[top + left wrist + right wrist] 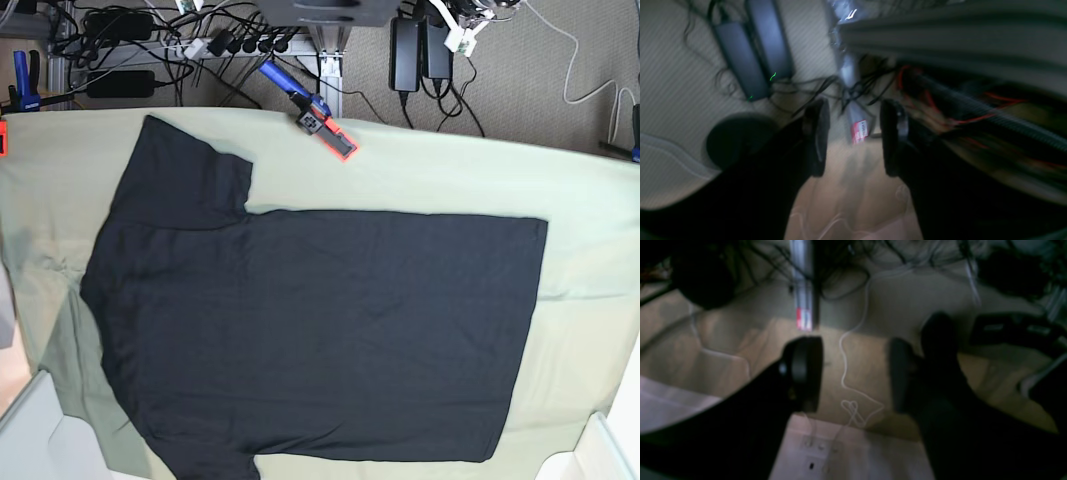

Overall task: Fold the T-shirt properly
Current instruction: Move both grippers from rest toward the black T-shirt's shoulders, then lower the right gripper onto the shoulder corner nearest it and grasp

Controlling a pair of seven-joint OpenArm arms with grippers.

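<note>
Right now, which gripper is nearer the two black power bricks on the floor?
Left, probably. The power bricks lie just beyond the open left gripper, toward its view's left; the open right gripper shows none clearly in its own view.

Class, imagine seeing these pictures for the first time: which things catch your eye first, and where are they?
A big black T-shirt lies spread flat across the pale green cloth, filling most of the base view. At the far edge, a blue and orange clamp stands out. Each wrist view shows open jaws over the floor.
</note>
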